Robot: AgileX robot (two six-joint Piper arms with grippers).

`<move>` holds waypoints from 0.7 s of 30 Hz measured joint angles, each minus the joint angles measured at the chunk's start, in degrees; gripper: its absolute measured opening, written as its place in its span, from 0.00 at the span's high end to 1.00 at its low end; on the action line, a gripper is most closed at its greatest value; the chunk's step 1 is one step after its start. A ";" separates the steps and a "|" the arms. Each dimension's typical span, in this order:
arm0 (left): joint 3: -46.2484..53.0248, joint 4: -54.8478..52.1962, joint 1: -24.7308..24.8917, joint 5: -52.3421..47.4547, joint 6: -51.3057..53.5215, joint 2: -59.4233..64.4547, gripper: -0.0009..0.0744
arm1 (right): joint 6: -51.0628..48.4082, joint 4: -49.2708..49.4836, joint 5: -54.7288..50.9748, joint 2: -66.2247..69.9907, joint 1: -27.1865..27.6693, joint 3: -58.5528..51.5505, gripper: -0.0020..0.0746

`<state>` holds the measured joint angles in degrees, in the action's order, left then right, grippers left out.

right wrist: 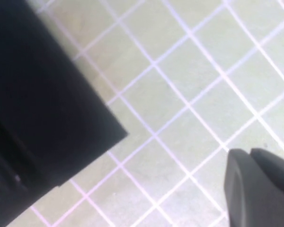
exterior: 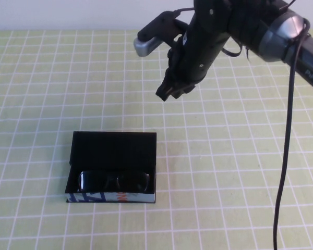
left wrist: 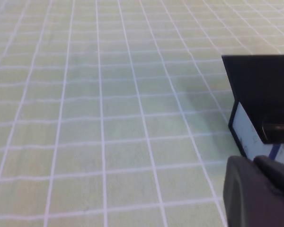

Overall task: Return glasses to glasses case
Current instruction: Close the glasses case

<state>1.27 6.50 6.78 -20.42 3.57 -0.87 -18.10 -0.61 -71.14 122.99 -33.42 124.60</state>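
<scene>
Well below raised right gripper [exterior: 173,89]: glasses [exterior: 113,182] apparently inside glasses case [exterior: 112,152].

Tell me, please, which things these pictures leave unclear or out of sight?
- Left hand: high view misses it; its wrist view cuts it at the edge, so its opening is unreadable.
- Right hand, raised behind the glasses case: its tips merge into one dark shape.
- Glasses: their temples blend into the case's black interior.

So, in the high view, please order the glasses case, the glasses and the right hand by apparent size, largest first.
1. Glasses case, lid open, on the table.
2. Glasses, lying inside it, a little narrower.
3. Right hand, raised above the table; nearer the camera, so its rank is unsure.
The left hand barely shows there.
</scene>
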 joint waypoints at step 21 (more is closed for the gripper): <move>-5.97 14.93 0.00 15.94 -11.87 7.48 0.99 | 2.49 21.69 0.10 -0.27 9.99 -8.26 0.99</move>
<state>-4.70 21.43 6.78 -4.48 -8.30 6.60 -15.60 21.08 -71.04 122.73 -23.43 116.34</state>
